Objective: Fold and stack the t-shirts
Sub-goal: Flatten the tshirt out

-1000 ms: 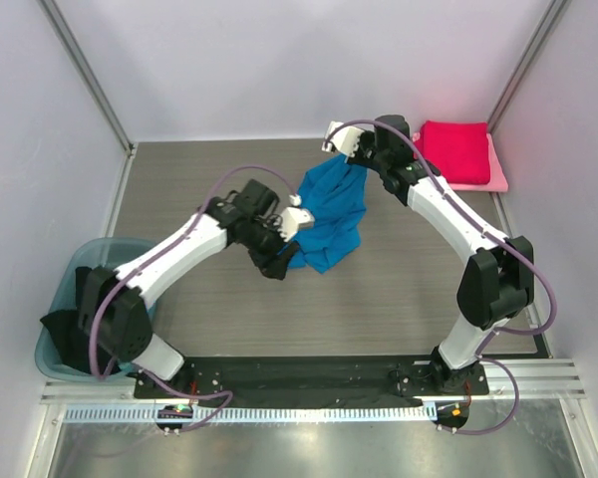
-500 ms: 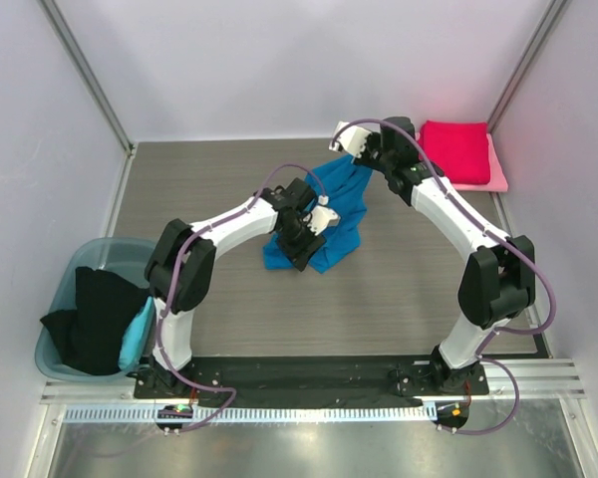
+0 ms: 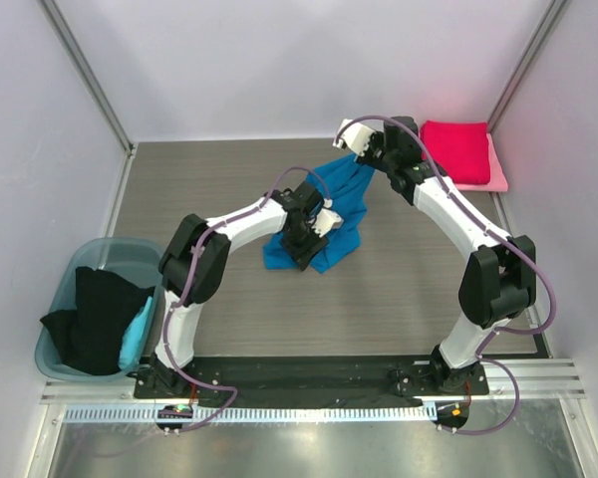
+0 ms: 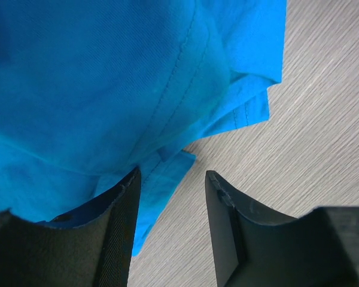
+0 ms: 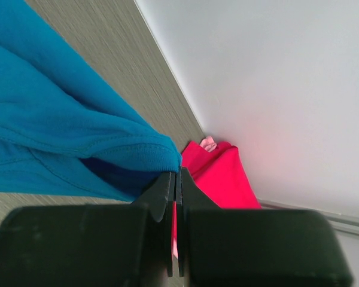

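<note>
Cloth in bright blue, the blue t-shirt [image 3: 334, 214], lies crumpled and soft on the grey wood-grain table [image 3: 199, 179], its stitched hems showing. The right gripper [image 5: 175, 179] pinches its far ribbed edge, fingers pressed together on the fabric. The left gripper [image 4: 172, 174] sits at its near edge, fingers spread. Beyond it to the right, a folded crimson t-shirt [image 3: 456, 149] rests on a pale pink t-shirt [image 3: 498, 177]. Well to its left, a translucent teal tub [image 3: 52, 344] holds a rumpled black t-shirt [image 3: 95, 314] that spills over the rim.

Blue shirt [image 4: 96, 84] is showing matt, fine-knit cloth with stitched hems. Table [image 4: 323, 107] is looking matt, grey wood-grain. Tub [image 3: 80, 264] is reading as translucent plastic.
</note>
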Robot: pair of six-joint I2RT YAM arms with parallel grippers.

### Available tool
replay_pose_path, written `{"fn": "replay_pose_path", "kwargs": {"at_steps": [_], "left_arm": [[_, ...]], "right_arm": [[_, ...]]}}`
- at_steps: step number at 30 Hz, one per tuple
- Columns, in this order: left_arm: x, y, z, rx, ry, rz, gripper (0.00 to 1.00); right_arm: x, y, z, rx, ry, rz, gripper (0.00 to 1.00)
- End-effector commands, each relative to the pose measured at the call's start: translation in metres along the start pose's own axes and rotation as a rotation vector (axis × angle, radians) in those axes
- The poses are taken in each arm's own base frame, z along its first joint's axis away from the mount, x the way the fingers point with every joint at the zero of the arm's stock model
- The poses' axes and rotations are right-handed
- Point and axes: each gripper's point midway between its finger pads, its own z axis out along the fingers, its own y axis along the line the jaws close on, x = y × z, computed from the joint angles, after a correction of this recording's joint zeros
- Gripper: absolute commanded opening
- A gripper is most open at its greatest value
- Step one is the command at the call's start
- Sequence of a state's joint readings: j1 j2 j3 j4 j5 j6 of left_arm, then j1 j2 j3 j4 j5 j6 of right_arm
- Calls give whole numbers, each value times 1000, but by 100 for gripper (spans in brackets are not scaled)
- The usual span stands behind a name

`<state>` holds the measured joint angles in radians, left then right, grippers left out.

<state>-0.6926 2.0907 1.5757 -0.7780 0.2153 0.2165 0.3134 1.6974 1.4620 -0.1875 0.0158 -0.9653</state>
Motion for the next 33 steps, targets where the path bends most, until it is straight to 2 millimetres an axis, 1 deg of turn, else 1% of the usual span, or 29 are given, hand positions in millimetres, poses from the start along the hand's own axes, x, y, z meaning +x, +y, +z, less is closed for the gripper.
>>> {"fn": "replay_pose_path", "kwargs": {"at_steps": [1, 5, 8, 9, 10, 11, 12, 14, 15, 16, 17, 18, 19, 20, 21, 23, 24, 25, 26, 27, 29, 30, 31, 32, 33], "left_arm": [[-18, 2, -4, -19, -44, 15, 48], [-17, 4, 5, -26, -26, 21, 48], [-19, 3, 7, -20, -27, 30, 34], [-18, 2, 6, -14, -24, 29, 26], [-17, 1, 6, -10, -25, 31, 22], [-15, 0, 5, -5, -22, 33, 12], [-18, -2, -3, -11, -37, 38, 9], [-19, -1, -16, -29, -56, 50, 5], [-16, 0, -23, -42, -60, 60, 0], [-24, 3, -47, -76, -114, 72, 0], [-23, 7, -69, -108, -153, 76, 0], [-21, 11, -68, -111, -149, 74, 0], [-21, 14, -81, -129, -175, 74, 0], [-23, 15, -100, -151, -215, 77, 0], [-22, 14, -106, -154, -228, 74, 5], [-14, 7, -106, -129, -217, 65, 31], [-12, 3, -103, -117, -209, 56, 42], [-10, -6, -96, -97, -195, 56, 42], [-9, -6, -86, -103, -175, 58, 42], [-11, -14, -78, -103, -167, 78, 41], [-17, -13, -65, -130, -160, 93, 38], [-13, -11, -48, -145, -118, 98, 36], [-14, -10, -42, -154, -106, 97, 36], [-21, -9, -39, -160, -111, 85, 36], [-19, -7, -26, -166, -80, 77, 36]], "right_arm": [[-14, -26, -11, 79, -52, 21, 1], [-12, -28, -11, 83, -50, 28, 1], [-11, -28, -10, 82, -48, 29, 1], [-10, -27, -10, 82, -46, 32, 1], [-10, -28, -10, 84, -45, 36, 1], [-10, -29, -10, 87, -46, 43, 1], [-9, -29, -9, 87, -44, 46, 1], [-10, -31, -10, 93, -44, 51, 1], [-10, -31, -11, 96, -42, 55, 1], [-11, -33, -12, 102, -43, 55, 1], [-11, -34, -13, 106, -40, 59, 1], [-11, -35, -13, 110, -40, 59, 1], [-11, -35, -14, 110, -42, 64, 1], [-11, -35, -14, 109, -41, 67, 1], [-10, -34, -14, 109, -38, 70, 1], [-8, -32, -13, 104, -35, 79, 1], [-8, -31, -13, 103, -36, 80, 1], [-7, -29, -12, 100, -33, 82, 1], [-8, -30, -12, 102, -35, 85, 1], [-7, -30, -12, 101, -32, 85, 1], [-8, -31, -13, 104, -33, 82, 1], [-8, -31, -13, 105, -31, 79, 1], [-7, -32, -13, 109, -29, 77, 1], [-7, -34, -14, 113, -28, 70, 1], [-7, -34, -14, 115, -25, 69, 1]]}}
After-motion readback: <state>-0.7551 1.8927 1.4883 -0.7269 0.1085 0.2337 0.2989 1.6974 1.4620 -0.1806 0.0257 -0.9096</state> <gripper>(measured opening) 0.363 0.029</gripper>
